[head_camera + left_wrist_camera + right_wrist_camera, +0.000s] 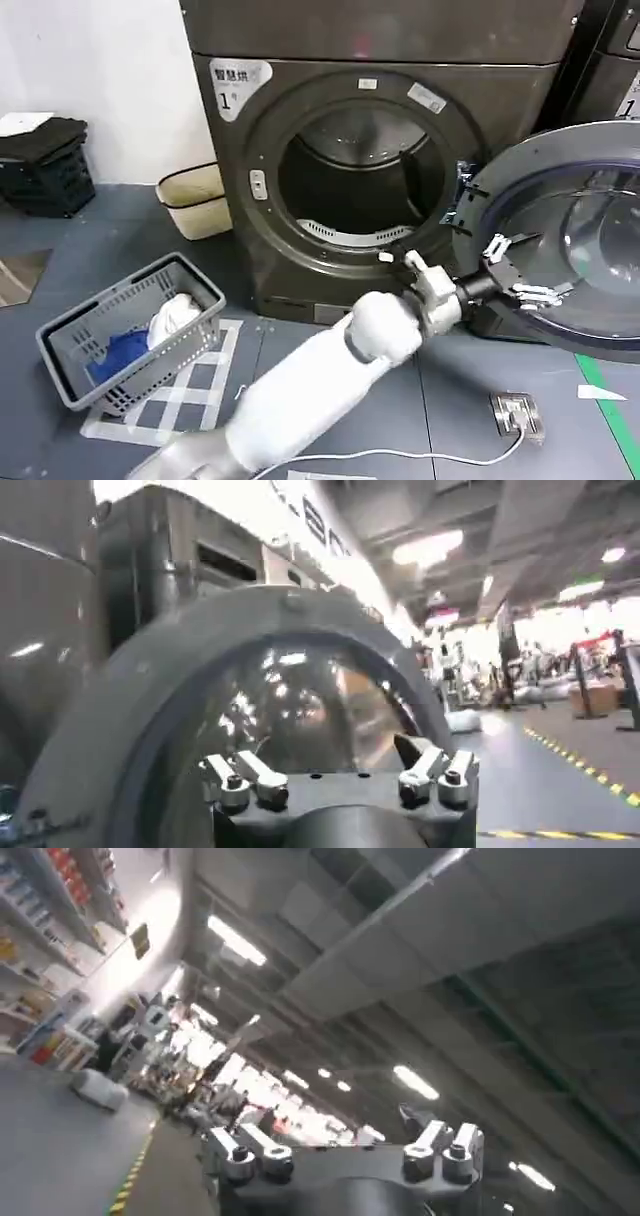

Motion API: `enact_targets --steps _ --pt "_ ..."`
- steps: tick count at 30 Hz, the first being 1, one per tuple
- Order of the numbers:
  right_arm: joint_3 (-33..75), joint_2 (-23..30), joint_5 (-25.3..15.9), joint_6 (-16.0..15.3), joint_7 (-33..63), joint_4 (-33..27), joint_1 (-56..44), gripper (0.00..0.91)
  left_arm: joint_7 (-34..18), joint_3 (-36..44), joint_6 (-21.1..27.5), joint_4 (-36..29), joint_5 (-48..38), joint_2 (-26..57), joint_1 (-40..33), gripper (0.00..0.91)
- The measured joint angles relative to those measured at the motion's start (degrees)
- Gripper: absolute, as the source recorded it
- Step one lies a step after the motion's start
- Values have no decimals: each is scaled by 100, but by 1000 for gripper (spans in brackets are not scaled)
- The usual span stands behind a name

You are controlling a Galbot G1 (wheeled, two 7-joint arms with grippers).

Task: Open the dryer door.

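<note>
While outstretched, left gripper (512,268) against dryer door (590,190)

**Dryer door swung wide open**

The door (560,235) stands open, swung out to the right of the machine marked "1" and hinged at the right edge of the drum opening. Its inner face is turned toward the head camera: a broad bluish-grey ring around a bulging, clear-tinted glass centre. The door is large and round, and its far right part is cut off by the edge of the head view. Its lower rim hangs just above the floor. In the left wrist view the door (150,700) sits close before the camera, a wide grey rim arching over a domed glass centre that mirrors the ceiling lights.
</note>
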Motion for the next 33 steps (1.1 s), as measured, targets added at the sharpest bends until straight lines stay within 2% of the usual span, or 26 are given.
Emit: enact_targets --steps 4,7,12,16,20,25,28,33 --pt "-41 -128 -13 -61 -78 -87 33 907 -179 -134 312 -752 -41 792 283 907" --pt "-46 -219 20 -49 -121 -188 35 907 -238 -354 788 -1393 -216 1393 600 907" --pt "-73 -359 151 -26 -111 -368 47 907 -403 -1032 1455 -2365 -620 2274 1324 907" --pt "-139 -474 203 105 -127 -541 48 907 -755 -1725 1982 -2937 -1000 2999 2015 907" --pt "-203 -587 365 555 -167 -736 27 907 -1436 -2372 2531 -3318 -1645 3558 2439 907" --pt "-283 -726 453 1079 -256 -1076 -20 907 -2663 -2844 3102 -3430 -2613 4074 2711 907" --pt "-334 -812 460 1220 -284 -1253 -43 907 -3308 -3061 3119 -3484 -3190 4346 2835 907" --pt "-423 -937 452 1230 -348 -1387 -37 907 -4264 -3438 3118 -3449 -4356 4750 2924 907"
